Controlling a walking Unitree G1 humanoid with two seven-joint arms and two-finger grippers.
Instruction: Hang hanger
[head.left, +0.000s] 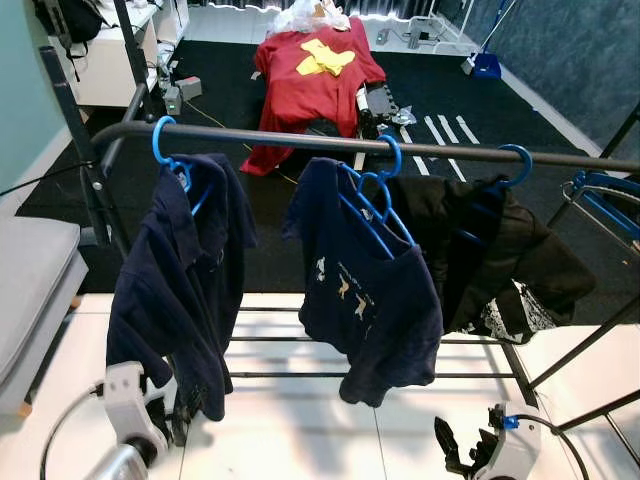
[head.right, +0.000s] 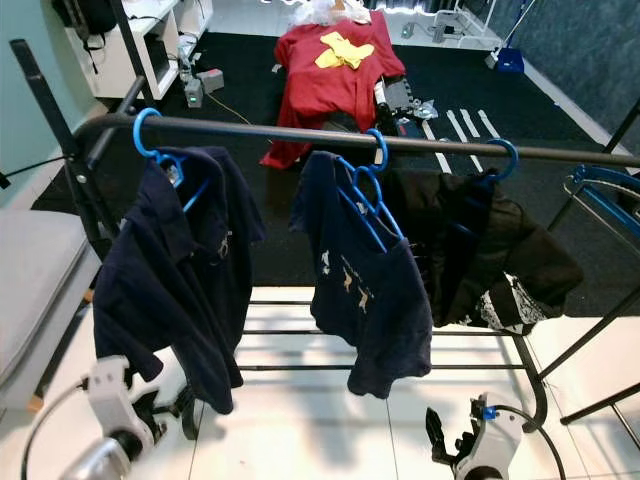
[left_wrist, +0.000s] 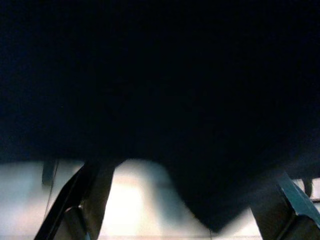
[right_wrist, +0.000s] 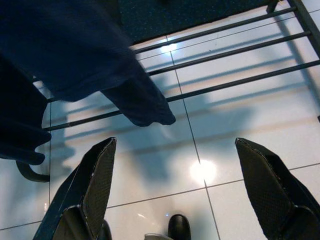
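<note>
Three blue plastic hangers (head.left: 172, 150) hooked on the dark metal rail (head.left: 300, 141), each carrying a dark garment. Left gripper (head.left: 183, 413) held low, spread wide and grasping nothing, right up against the hem of the leftmost navy shirt (head.left: 180, 280). Right gripper (head.left: 455, 447) likewise lowered above the white tiled floor (head.left: 300, 420), released, fingers (right_wrist: 95, 185) wide apart

Both eye views look forward and down from head height onto the dark metal clothes rail (head.left: 330, 143) close ahead, sharing its hung garments and the white tiled floor (head.right: 300, 420) beneath. The left wrist view sits pressed near dark navy cloth (left_wrist: 160, 100). The right wrist view faces down at the same tiles and the rack's lower bars (right_wrist: 225, 55).
</note>
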